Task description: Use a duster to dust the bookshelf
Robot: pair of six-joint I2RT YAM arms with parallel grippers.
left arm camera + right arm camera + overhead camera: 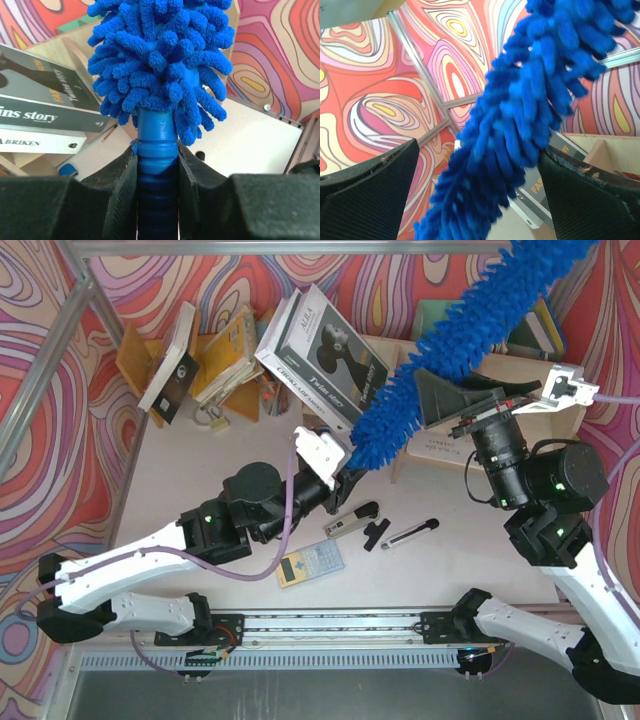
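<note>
The duster (470,325) is a long bright-blue fluffy brush slanting from the table's middle up toward the back right corner. My left gripper (345,465) is shut on its ribbed blue handle (156,150), both pads pressed against it in the left wrist view, where my left gripper (157,160) sits just below the fluffy head (160,60). My right gripper (462,400) stands open around the duster's mid-length; in its wrist view the fluff (530,100) fills the gap of the right gripper (479,150) and brushes the right finger. The pale plywood bookshelf (525,368) lies under and behind the duster.
Grey and white books (320,350) lean at the back centre. An orange-brown book rack (135,360) with more books stands at the back left. A calculator (310,563), a black-and-silver tool (350,522) and a pen-like stick (410,533) lie in front. Patterned walls enclose the table.
</note>
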